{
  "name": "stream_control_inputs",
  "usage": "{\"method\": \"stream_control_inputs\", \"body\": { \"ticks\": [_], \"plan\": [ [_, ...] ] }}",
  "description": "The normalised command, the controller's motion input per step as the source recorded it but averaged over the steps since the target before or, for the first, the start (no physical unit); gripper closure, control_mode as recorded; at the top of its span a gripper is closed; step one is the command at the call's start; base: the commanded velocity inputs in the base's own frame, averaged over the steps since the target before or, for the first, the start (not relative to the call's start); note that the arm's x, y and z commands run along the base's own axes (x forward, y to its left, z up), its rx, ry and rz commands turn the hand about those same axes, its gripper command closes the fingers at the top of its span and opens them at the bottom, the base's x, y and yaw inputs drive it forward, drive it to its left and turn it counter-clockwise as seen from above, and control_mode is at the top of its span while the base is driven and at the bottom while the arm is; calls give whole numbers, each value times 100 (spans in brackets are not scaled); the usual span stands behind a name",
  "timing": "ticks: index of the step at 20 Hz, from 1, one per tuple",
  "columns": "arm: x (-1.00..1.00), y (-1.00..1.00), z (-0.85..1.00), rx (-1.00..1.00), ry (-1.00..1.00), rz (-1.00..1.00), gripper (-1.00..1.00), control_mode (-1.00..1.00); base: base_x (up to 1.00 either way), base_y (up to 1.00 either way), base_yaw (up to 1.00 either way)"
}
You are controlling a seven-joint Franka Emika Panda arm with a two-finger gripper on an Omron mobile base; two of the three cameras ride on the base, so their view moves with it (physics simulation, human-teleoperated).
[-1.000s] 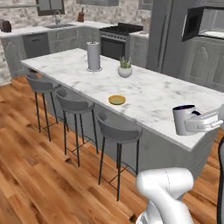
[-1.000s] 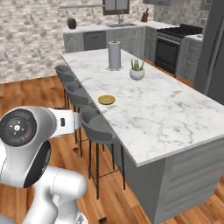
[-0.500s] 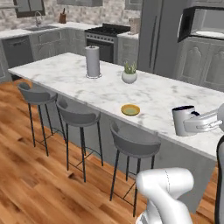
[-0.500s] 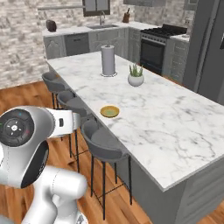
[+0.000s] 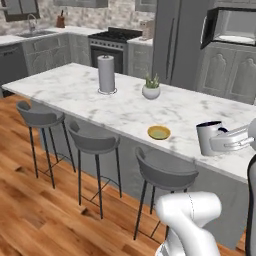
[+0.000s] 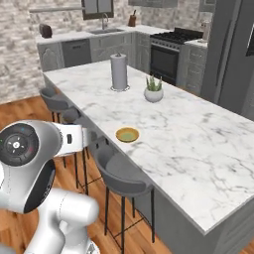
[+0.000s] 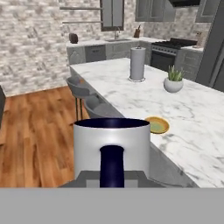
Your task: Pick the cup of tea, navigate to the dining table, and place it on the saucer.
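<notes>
The base has rolled closer along the dining table (image 5: pixel 75 95), so the saucer (image 5: pixel 159 133) on its tabletop looms nearer, while the hand (image 5: pixel 220 142) stays clamped on the cup of tea (image 5: pixel 208 138), raised beside the table edge.

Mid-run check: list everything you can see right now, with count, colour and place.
Cup: 1, grey, dark rim, held over the table's near edge.
Saucer: 1, yellow-ochre, near the table's stool-side edge.
Table: 1, white marble.
Paper-towel roll: 1, grey, upright on the table.
Plant pot: 1, white, beside the roll.
Stools: 3 seen, grey, along the table.
Stove: 1, dark, back wall.
Sink: 1, back counter.
Gripper: 1, holding the cup.
</notes>
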Motion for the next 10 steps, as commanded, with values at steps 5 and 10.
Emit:
{"method": "stream_control_inputs", "body": {
  "ticks": [5, 10],
  "plan": [
    [0, 0, 0, 0, 0, 0, 100, 100, 25, 18, -19],
    [0, 0, 0, 0, 0, 0, 100, 100, 26, 25, -25]
  ]
}}
